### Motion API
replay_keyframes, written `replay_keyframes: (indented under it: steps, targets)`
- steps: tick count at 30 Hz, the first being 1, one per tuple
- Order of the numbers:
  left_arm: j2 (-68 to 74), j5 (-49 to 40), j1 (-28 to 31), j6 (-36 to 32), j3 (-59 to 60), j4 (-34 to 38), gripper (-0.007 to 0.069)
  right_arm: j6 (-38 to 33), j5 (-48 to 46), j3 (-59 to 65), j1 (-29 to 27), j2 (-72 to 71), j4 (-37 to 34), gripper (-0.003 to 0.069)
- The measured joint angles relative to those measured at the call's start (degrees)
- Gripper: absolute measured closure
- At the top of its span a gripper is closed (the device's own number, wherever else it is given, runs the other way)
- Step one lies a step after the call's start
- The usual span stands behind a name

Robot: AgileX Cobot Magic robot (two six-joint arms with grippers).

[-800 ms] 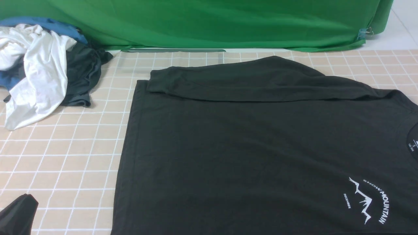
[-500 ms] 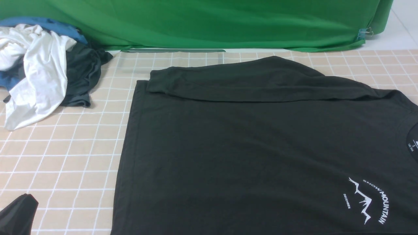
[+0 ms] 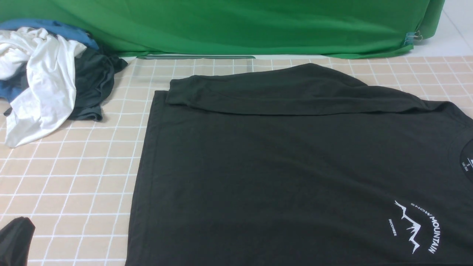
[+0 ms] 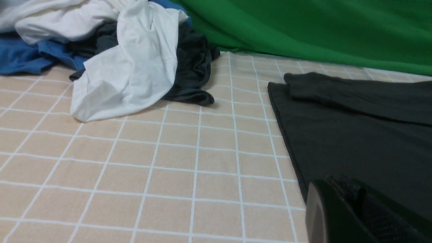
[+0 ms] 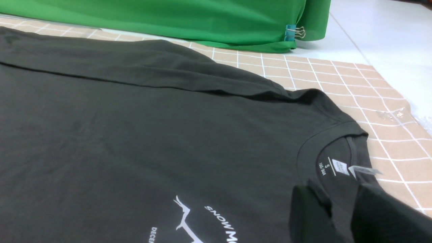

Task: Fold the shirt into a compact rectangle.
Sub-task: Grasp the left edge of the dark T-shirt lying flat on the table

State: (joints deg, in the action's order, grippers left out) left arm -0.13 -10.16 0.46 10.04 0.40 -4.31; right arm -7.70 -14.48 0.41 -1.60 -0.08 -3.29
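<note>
The shirt (image 3: 288,166) lies flat on the table (image 3: 74,173), long axis crosswise, its hem toward the clenched left tool (image 3: 14,240) that waits near the front corner and its collar under the right tool (image 5: 337,202), whose jaws stand parted, gripping nothing.
</note>
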Motion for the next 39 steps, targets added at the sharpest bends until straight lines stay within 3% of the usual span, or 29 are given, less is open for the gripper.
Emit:
replay_keyframes:
  steps: [5,9,12,14,18,21,25,28,29,30,32,34,35,36,39]
  targets:
    - [0.00,12.56,0.00,6.53,0.00,19.03,0.0611,0.00,0.06,0.00,0.00,0.00,0.00,0.0420]
    - [0.00,22.01,0.00,16.11,0.00,31.45,0.0611,0.00,1.15,0.00,0.00,0.00,0.06,0.0420]
    - [0.00,27.32,0.00,19.12,0.00,32.24,0.0611,3.69,2.64,0.00,0.00,0.00,-3.46,0.0420]
    - [0.00,35.11,0.00,21.93,0.00,31.76,0.0611,13.02,6.97,0.00,0.00,0.00,-10.51,0.0420]
    - [0.00,45.24,0.00,27.60,-0.56,30.06,0.0611,23.23,15.53,0.00,0.00,0.00,-13.97,0.0420]
    - [0.96,38.91,0.00,30.10,-6.98,26.15,0.0611,26.52,20.66,0.00,0.00,0.00,-14.56,0.0420]
    - [9.10,13.97,-0.07,30.70,-21.59,13.62,0.0611,27.97,22.12,0.00,0.00,0.00,-14.81,0.0420]
    - [17.52,-2.98,-0.19,28.82,-29.30,10.86,0.0611,29.02,23.28,0.00,0.00,0.00,-15.04,0.0420]
    - [24.56,-16.17,-0.19,23.47,-33.99,11.50,0.0611,31.81,25.27,0.00,0.00,0.00,-15.10,0.0420]
    - [26.35,-17.49,-0.19,22.67,-35.00,11.98,0.0611,32.47,25.71,0.00,0.00,0.00,-15.10,0.0420]
    - [37.79,-31.58,-0.26,11.29,-39.29,16.56,0.0611,34.28,24.11,-2.31,0.71,0.00,-14.36,0.0440]
    - [43.25,-36.94,-0.26,6.04,-40.27,20.63,0.0611,33.49,20.14,-6.02,1.72,0.19,-12.89,0.0477]
    - [49.07,-42.48,-0.40,1.14,-40.13,24.49,0.0612,29.50,14.48,-11.70,3.31,1.84,-11.25,0.0555]
    - [51.72,-43.93,-0.51,-0.31,-39.88,26.00,0.0613,26.86,11.55,-15.60,4.43,3.13,-10.75,0.0585]
    - [58.76,-47.07,-4.00,-3.96,-38.04,27.51,0.0613,18.37,1.84,-26.13,7.20,9.53,-9.84,0.0619]
